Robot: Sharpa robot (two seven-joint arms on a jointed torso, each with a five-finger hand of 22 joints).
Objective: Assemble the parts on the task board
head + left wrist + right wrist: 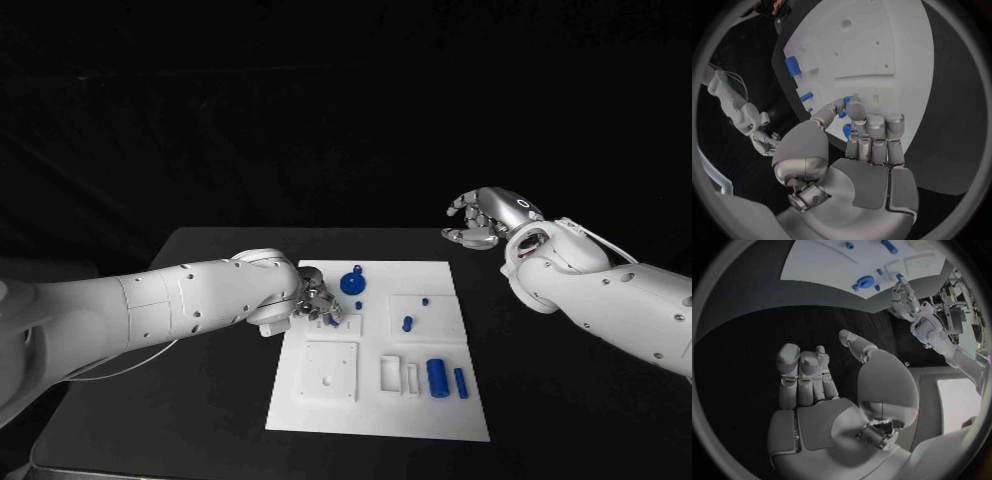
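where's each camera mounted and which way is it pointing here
Head view: on the robot's head, looking down at the task board; both white arms come in, left hand on the board, right hand raised beyond its far right corner.
Left wrist view: behind the left hand, facing the board; its fingers pinch a small blue part.
Right wrist view: behind the right hand, facing the black table and the board; fingers curled, holding nothing.
Shared: the head and right wrist views both show the round blue part.

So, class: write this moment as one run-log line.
left hand: pinching blue part over task board | right hand: raised beyond board, holding nothing
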